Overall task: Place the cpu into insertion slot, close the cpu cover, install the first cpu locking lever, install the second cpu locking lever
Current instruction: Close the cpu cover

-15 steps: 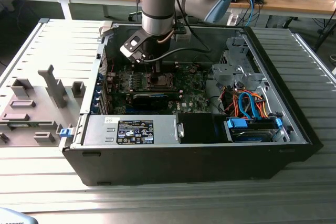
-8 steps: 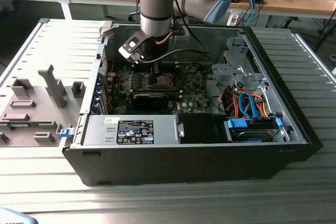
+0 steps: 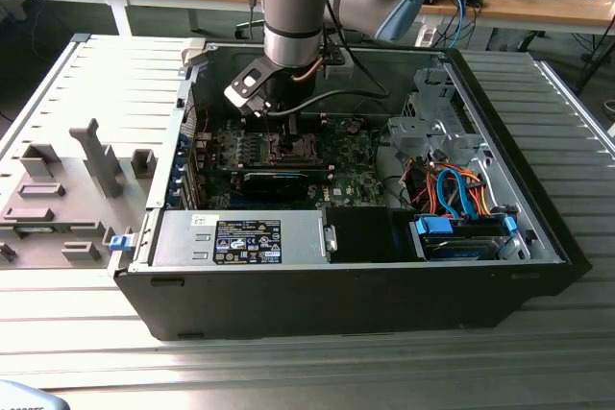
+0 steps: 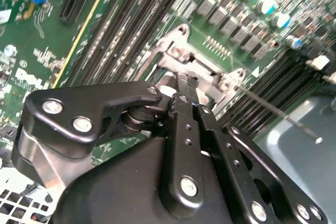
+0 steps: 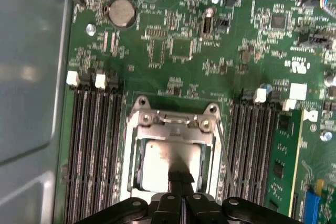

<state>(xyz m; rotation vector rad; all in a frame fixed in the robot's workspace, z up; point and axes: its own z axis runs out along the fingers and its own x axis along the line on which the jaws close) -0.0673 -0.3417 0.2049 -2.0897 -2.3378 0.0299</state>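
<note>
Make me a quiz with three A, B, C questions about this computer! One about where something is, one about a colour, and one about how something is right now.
1. Where is the cpu?
A. in the insertion slot
B. in a person's hand
C. on the floor

2. What colour is the circuit board around the slot?
A. red
B. green
C. white

3. How is the cpu cover?
A. standing straight up
B. taken away
C. lying flat over the cpu

Answers:
1 A: in the first wrist view, its pale face sits inside the slot's silver rim.
2 B: the board is green on every side of the slot.
3 C: its silver frame lies flat around the cpu's face, which shows through the window.
</note>
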